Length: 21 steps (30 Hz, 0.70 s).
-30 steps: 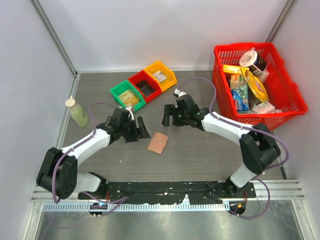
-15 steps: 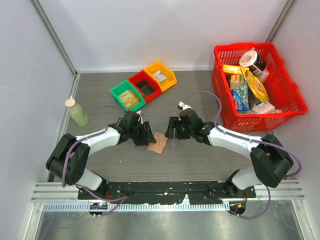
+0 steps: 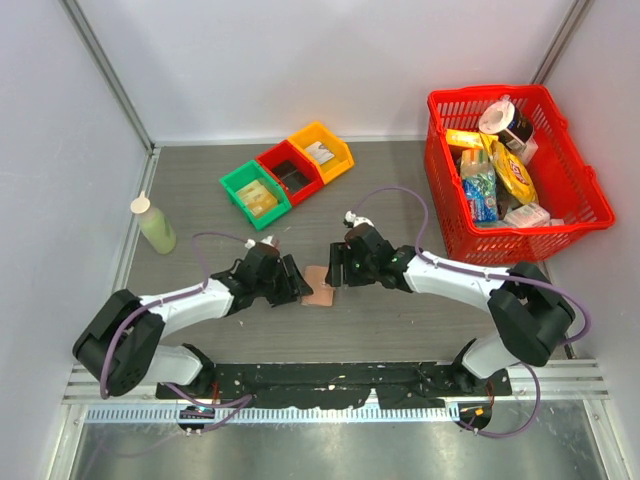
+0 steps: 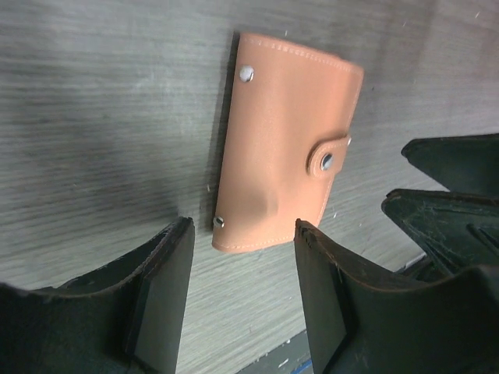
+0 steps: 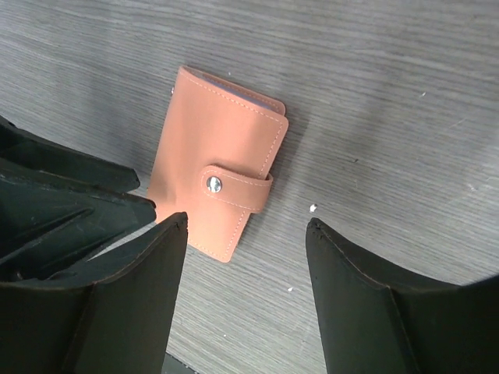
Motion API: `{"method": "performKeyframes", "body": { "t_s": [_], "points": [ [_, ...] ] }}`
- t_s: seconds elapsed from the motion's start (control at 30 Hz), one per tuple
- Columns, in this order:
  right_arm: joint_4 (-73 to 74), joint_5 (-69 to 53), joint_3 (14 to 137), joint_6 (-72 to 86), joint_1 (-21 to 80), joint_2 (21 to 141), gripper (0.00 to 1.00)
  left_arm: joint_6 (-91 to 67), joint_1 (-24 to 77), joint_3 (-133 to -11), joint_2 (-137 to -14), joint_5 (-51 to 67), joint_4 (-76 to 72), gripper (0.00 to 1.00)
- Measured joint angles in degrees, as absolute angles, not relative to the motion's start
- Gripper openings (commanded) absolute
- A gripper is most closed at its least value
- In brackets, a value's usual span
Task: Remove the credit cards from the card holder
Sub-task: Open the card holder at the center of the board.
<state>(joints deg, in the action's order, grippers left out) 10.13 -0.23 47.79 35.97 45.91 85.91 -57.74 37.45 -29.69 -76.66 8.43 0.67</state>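
The tan-pink card holder (image 3: 319,287) lies flat on the grey table, folded shut with its snap tab (image 5: 238,187) fastened. The credit cards are hidden inside it. My left gripper (image 3: 297,287) hovers just left of the holder (image 4: 284,148), jaws open with nothing between them, one short edge of the holder just ahead of the fingertips. My right gripper (image 3: 336,270) sits at the holder's upper right, also open and empty; the holder (image 5: 214,156) lies just ahead of its left finger (image 5: 132,288). Each wrist view shows the other gripper's black fingers beside the holder.
Green (image 3: 256,192), red (image 3: 290,171) and yellow (image 3: 321,149) bins stand in a row at the back. A red basket (image 3: 580,190) full of groceries fills the back right. A pale green bottle (image 3: 155,224) stands at the left wall.
Both grippers have come in toward the card holder from either side and narrowed their jaws somewhat. The holder has turned a little counterclockwise, staying in about the same spot.
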Motion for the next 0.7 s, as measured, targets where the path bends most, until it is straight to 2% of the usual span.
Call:
{"method": "performKeyframes", "body": {
  "t_s": [0.2, 0.5, 0.67, 0.7],
  "points": [
    [12.14, 0.99, 50.78, 34.02, 46.09, 86.61, 0.65, -58.06, 37.43, -30.35, -76.99, 3.90, 0.30, 0.57],
    [14.61, 1.72, 53.32, 32.40, 47.92, 89.49, 0.60, -56.73, 37.43, -35.44, -83.66, 4.25, -0.49, 0.52],
    [15.84, 1.89, 54.78, 32.01, 49.56, 92.40, 0.59, -56.53, 37.43, -34.46, -83.68, 4.38, -1.23, 0.32],
    [15.92, 1.96, 55.24, 32.01, 49.82, 93.14, 0.58, -56.73, 37.43, -34.13, -83.68, 4.36, -1.61, 0.30]
  ]
}}
